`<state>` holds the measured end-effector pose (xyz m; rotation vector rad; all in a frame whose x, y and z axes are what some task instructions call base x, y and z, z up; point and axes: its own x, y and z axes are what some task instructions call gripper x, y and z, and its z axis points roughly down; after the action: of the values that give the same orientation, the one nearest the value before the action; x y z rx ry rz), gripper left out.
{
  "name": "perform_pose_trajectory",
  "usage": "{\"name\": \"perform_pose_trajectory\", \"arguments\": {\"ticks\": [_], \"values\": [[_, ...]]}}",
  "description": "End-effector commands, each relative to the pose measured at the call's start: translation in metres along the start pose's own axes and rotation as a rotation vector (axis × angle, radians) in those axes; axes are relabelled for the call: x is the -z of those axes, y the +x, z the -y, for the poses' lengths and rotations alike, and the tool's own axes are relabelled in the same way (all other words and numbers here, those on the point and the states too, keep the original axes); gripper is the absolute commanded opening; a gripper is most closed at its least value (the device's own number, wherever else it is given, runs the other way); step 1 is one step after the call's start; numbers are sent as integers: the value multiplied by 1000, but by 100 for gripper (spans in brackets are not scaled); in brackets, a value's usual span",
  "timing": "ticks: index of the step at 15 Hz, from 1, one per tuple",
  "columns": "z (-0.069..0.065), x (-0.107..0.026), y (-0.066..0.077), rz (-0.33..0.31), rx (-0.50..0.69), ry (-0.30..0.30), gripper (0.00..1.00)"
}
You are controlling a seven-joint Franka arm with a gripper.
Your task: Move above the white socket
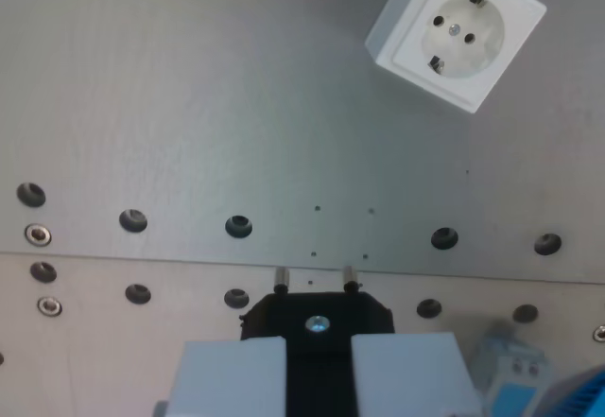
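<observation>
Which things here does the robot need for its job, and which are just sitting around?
For the job:
- white socket, upper right of the wrist view
- gripper, jaws closed on the black plug

Just there:
- metal plate with bolt holes
- blue and white object, bottom right corner

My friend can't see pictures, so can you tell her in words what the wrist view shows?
A white socket sits tilted on a grey metal table at the wrist view's upper right. At the bottom, the pincer holds a black plug, its two pins pointing up the picture. A row of bolt holes crosses the table.
</observation>
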<state>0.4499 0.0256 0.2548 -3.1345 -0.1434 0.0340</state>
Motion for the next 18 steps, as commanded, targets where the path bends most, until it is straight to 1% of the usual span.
{"name": "perform_pose_trajectory", "arguments": {"ticks": [1,9,18], "values": [[-7,-15,0,-91,-200,-10,0],[-29,-52,7,-88,-334,-6,0],[-52,-92,14,-93,-436,-2,0]]}}
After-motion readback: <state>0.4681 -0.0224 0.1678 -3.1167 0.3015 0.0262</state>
